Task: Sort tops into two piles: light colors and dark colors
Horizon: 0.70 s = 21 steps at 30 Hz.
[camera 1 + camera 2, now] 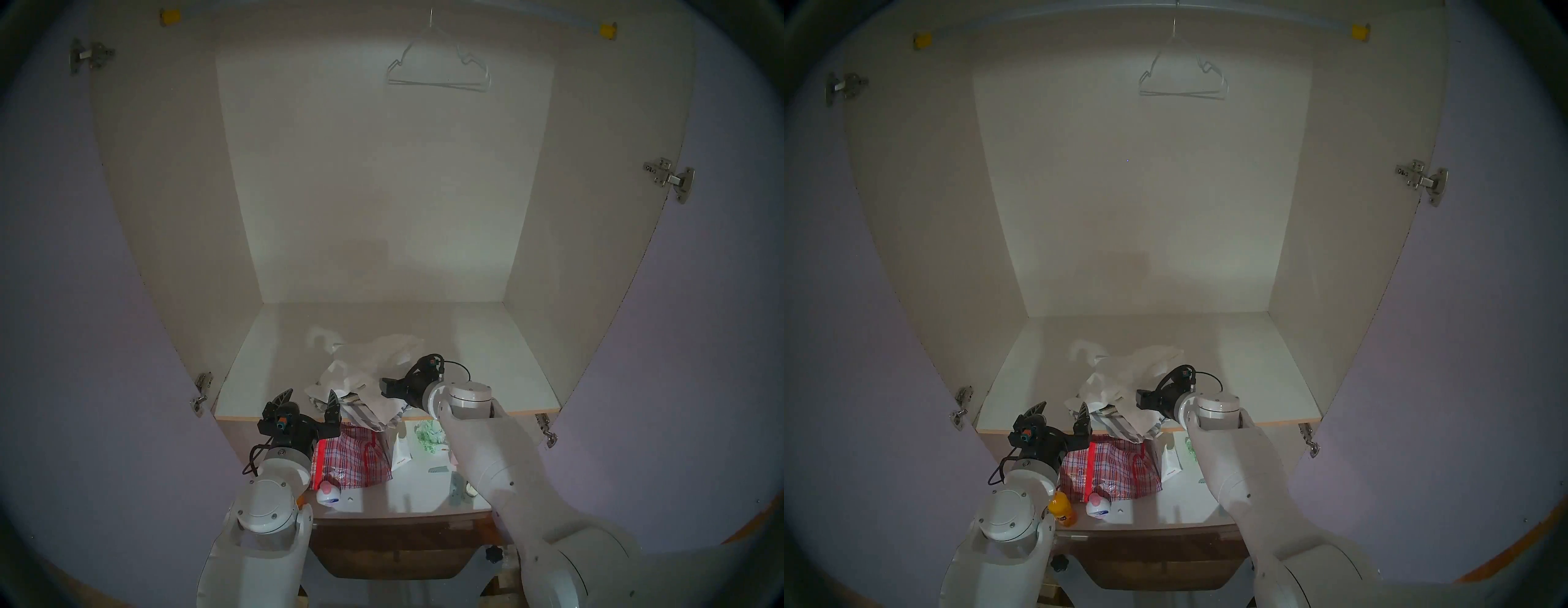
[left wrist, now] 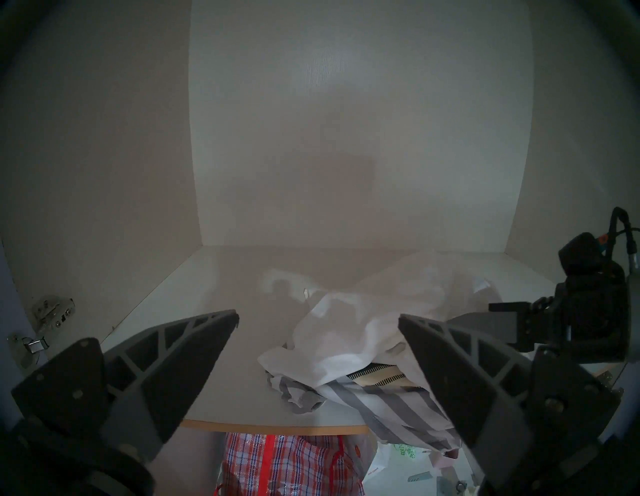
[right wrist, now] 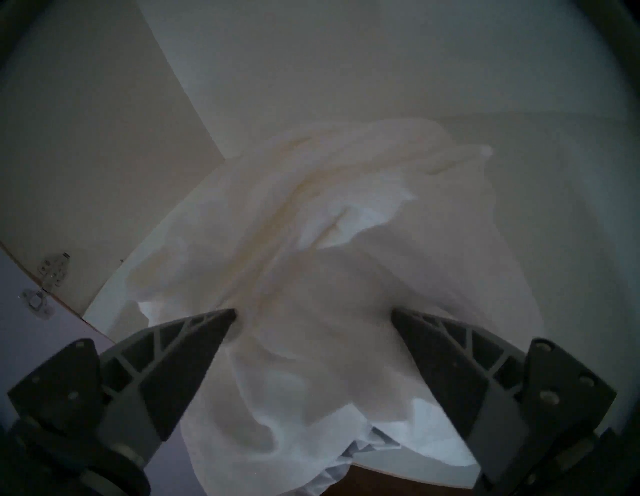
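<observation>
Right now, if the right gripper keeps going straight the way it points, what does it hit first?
Most likely the plain white top: the right gripper is open with that cloth bunched right between its fingertips. Depth is unclear, but nothing else lies ahead first.

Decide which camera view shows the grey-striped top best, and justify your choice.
The left wrist view: the grey-striped top lies close, stripes clear, hanging over the shelf edge. Both head views show it small. The right wrist view shows only white cloth.

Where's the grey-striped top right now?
In the left wrist view the grey-striped top lies at the shelf's front edge, hanging over it, under the white top and the cream black-striped top, above the red checked bag.
</observation>
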Motion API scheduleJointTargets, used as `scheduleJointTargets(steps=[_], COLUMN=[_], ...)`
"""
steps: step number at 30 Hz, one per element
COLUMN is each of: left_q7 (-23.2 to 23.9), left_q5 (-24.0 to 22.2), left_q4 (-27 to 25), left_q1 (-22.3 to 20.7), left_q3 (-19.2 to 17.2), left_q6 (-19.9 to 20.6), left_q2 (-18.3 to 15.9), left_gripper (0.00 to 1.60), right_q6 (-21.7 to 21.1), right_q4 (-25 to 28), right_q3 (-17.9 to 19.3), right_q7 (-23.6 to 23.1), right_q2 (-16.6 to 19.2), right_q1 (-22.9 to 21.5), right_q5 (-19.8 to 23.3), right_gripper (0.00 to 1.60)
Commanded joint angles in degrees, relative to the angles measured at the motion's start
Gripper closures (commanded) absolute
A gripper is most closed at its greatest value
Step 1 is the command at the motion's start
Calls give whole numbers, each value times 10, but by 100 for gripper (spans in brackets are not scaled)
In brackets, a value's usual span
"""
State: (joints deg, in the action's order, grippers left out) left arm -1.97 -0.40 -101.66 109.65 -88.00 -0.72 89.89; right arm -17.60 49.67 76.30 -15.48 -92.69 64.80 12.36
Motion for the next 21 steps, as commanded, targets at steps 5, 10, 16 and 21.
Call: scheduleJointTargets(steps=[5, 10, 16, 21], left_q7=[2, 2, 2, 2], left_q5=[-1, -1, -1, -1], left_q4=[-14, -14, -13, -15], left_q1=[-4, -4, -4, -4], left_q3=[2, 2, 2, 2], left_q6=[-3, -4, -4, -3], left_q2=[0, 0, 0, 0], left_gripper=[0, 0, 0, 0], right_q6=[105, 157, 157, 77], right_q4=[37, 104, 212, 282], right_q3=[-20, -28, -27, -36], right_q7=[-33, -64, -58, -5], right_q2=[-3, 14, 34, 55], right_q1=[-1, 30, 76, 112], right_q5=[-6, -6, -14, -51], right_gripper=[121, 134, 145, 119])
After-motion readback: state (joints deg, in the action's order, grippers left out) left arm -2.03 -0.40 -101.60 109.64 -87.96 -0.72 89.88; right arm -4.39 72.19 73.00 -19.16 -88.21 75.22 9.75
